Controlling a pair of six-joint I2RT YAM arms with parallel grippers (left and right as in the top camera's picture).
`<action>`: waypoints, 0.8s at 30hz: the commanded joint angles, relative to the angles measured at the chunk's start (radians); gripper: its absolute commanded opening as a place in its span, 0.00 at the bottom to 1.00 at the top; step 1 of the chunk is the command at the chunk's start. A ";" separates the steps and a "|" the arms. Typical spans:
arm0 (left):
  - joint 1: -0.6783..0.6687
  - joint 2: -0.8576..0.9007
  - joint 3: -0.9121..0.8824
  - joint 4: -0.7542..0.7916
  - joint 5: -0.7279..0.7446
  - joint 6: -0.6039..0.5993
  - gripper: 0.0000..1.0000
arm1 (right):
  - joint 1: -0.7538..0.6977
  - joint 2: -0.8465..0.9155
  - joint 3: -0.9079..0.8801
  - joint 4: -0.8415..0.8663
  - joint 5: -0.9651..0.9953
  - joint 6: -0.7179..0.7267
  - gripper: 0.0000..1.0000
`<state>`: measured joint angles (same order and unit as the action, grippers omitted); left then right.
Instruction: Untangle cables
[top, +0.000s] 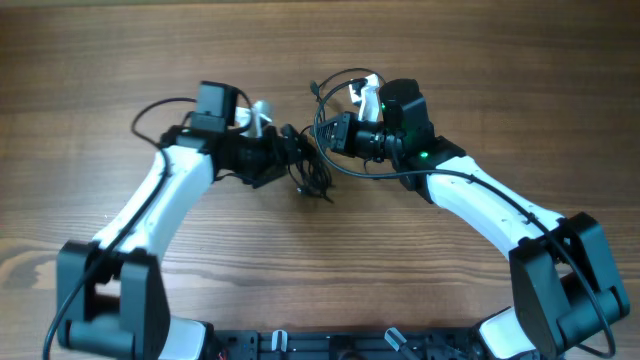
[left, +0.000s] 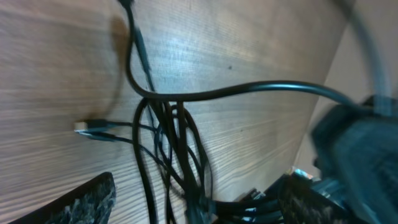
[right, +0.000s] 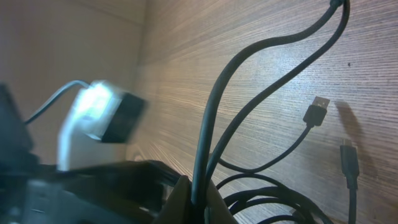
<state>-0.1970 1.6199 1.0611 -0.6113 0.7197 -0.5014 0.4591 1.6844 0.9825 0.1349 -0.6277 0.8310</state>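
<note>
The cables (top: 316, 172) are thin black cords bunched in a loose knot between my two grippers at the table's middle. My left gripper (top: 287, 150) is at the knot's left side. In the left wrist view its fingers (left: 199, 208) are spread wide, with several strands (left: 180, 143) running between them and a plug end (left: 84, 127) lying on the wood. My right gripper (top: 333, 135) is at the knot's upper right. In the right wrist view it (right: 200, 200) is shut on two strands (right: 214, 118) that rise from the jaws. Two more plug ends (right: 317, 103) lie nearby.
A cable loop (top: 338, 78) arcs behind the right gripper. The two grippers are very close together; the left arm's wrist appears blurred in the right wrist view (right: 93, 121). The wooden table (top: 480, 70) extends on all sides.
</note>
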 joint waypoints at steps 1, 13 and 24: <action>-0.072 0.105 -0.010 0.036 0.031 -0.091 0.82 | -0.002 -0.028 0.006 0.007 -0.017 -0.020 0.05; 0.101 0.150 -0.010 0.145 0.023 -0.079 0.04 | -0.104 -0.102 0.006 -0.248 0.079 -0.106 0.05; 0.302 0.044 -0.010 0.118 0.590 0.694 0.04 | -0.325 -0.196 0.006 -0.628 0.375 -0.227 0.60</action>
<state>0.0631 1.6844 1.0386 -0.4995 1.3079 0.0143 0.1810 1.4879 1.0016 -0.5499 -0.2306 0.8349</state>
